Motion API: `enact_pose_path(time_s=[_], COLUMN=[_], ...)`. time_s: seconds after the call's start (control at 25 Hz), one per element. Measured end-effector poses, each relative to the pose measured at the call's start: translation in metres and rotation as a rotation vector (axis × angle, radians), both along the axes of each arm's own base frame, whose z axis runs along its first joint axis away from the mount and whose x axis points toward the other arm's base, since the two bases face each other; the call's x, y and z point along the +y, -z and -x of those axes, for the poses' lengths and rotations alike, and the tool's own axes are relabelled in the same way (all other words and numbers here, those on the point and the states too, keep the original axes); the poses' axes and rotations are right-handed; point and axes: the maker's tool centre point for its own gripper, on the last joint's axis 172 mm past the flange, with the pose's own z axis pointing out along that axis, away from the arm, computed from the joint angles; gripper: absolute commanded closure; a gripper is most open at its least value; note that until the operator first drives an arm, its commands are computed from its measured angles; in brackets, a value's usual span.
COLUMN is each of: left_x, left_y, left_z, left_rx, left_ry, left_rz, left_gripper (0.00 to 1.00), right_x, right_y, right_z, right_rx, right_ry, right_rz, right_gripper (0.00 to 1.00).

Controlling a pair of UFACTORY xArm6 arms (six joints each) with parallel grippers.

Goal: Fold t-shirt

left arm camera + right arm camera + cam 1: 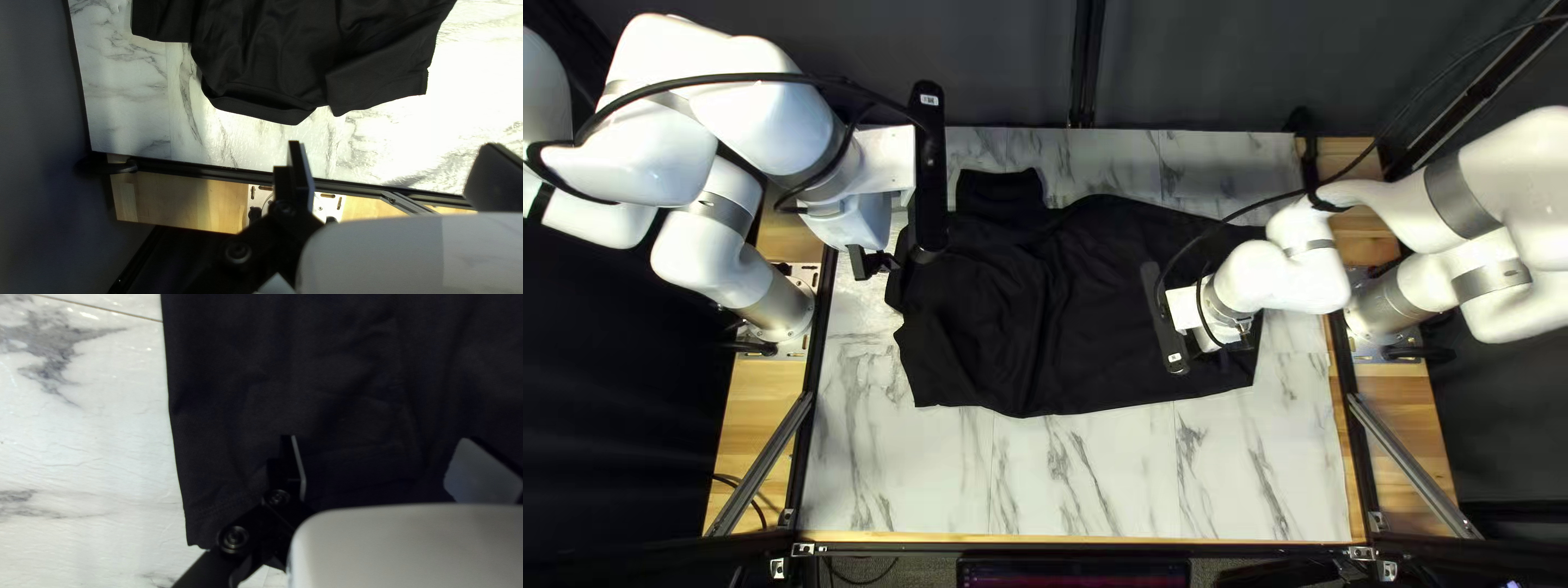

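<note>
With the black t-shirt lying rumpled nearer the far edge of the bench, its collar toward the left edge, the left hand and right hand, both open, should pinch low, then draw gently apart to smooth it before folding

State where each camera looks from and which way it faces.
Top left view: above the table's near edge, slanting down toward the curtain; left arm, right arm and T-shirt show.
Left wrist view: on the left wrist, along the open left gripper, toward the T-shirt's collar.
Right wrist view: on the right wrist, along the open right gripper, down at the T-shirt's hem.
Shared by all: the T-shirt.
</note>
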Motion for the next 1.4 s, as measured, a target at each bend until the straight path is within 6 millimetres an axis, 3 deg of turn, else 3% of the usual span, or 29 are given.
enact_pose_path(time_s=[0.36,0.6,0.96,1.24,1.4], left_x=[0.000,0.000,0.000,0.000,0.000], left_y=[0.000,0.000,0.000,0.000,0.000], left_z=[0.000,0.000,0.000,0.000,0.000], left_rx=[0.000,0.000,0.000,0.000,0.000], left_ry=[0.000,0.000,0.000,0.000,0.000], left_rz=[0.000,0.000,0.000,0.000,0.000], left_gripper=[0.00,0.00,0.00,0.00,0.00], right_x=[-0.003,0.010,0.062,0.125,0.156], right_y=[0.002,-0.023,-0.082,-0.106,-0.112], right_z=[0.000,0.000,-0.005,0.004,0.018], right_rx=[0.013,0.007,-0.003,-0.003,0.011], right_ry=[0.001,0.015,0.023,0.023,0.028], right_rz=[-0.017,0.013,0.100,0.126,0.130], right_gripper=[1.00,1.00,1.00,1.00,1.00])
